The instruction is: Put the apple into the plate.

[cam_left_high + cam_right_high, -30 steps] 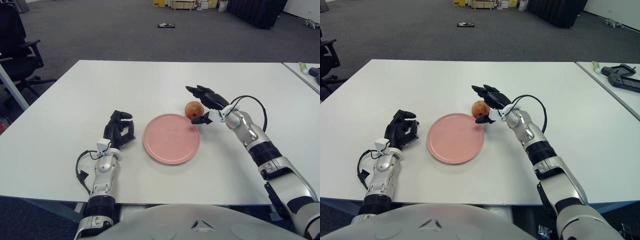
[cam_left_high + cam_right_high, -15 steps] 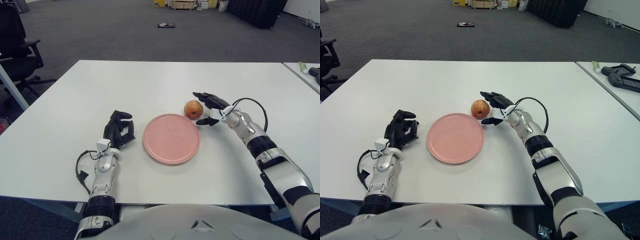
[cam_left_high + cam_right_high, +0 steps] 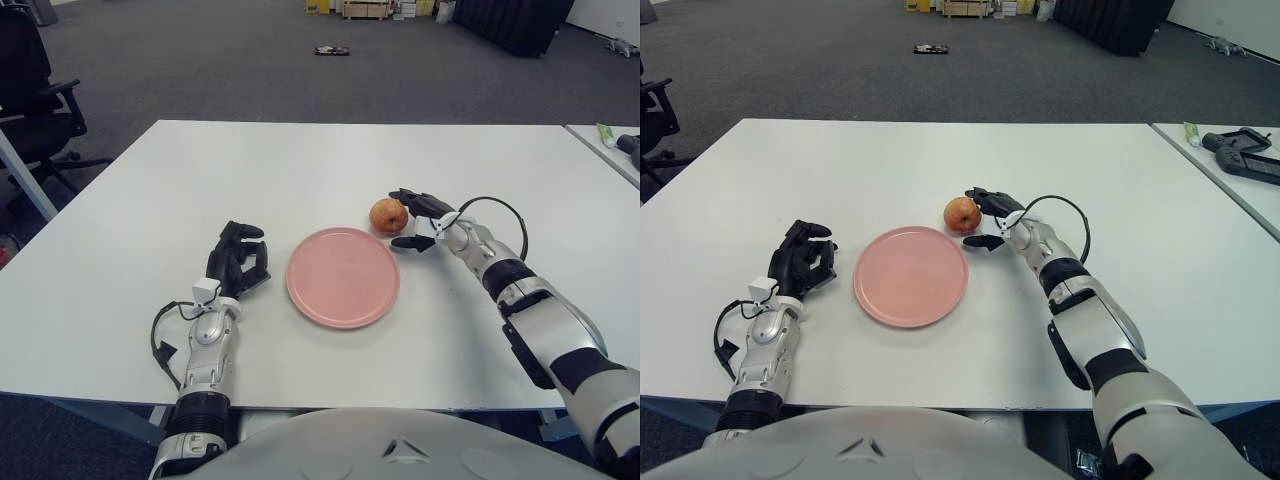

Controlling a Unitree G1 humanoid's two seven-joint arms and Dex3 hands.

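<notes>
The apple (image 3: 387, 215) sits just left of the right hand (image 3: 416, 219), whose fingers are spread, holding nothing. Since 1 second ago, that hand has drawn back lower.

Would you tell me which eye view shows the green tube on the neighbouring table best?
The right eye view: the whole green tube lies inside the picture beside a dark device. The left eye view shows it too, but close against the right edge.

The right hand (image 3: 415, 220) has moved lower, next to the apple (image 3: 388, 216).
</notes>
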